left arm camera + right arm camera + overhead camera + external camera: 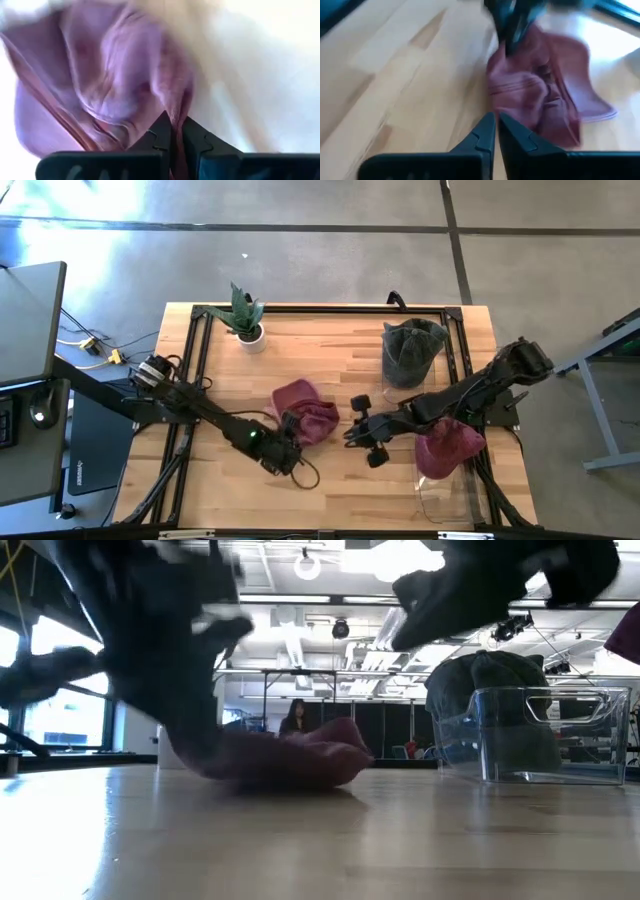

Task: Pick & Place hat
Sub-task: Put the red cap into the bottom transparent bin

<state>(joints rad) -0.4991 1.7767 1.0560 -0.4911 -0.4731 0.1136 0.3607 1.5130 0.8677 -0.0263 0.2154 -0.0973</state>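
A maroon hat (303,408) lies crumpled on the wooden table (330,360), and shows in the low view (300,755) resting on the top. My left gripper (290,432) sits at the hat's near edge and is shut on its cloth (177,142). My right gripper (350,436) hovers just right of the hat, shut and holding nothing (496,131). In the right wrist view the hat (545,90) lies ahead of the fingers. My left gripper pinches a fold of the maroon hat's cloth (176,112) at the hat's near edge between its two fingers (161,132). It comes in slanting from the table's left and near side. The hat rests on the table; one layer or several, I cannot tell.
A second maroon hat (448,442) lies in a clear bin (440,490) at the near right. A dark grey hat (410,350) sits in another clear container (530,735) at the far right. A potted plant (245,320) stands at the far left. Bare wood lies between.
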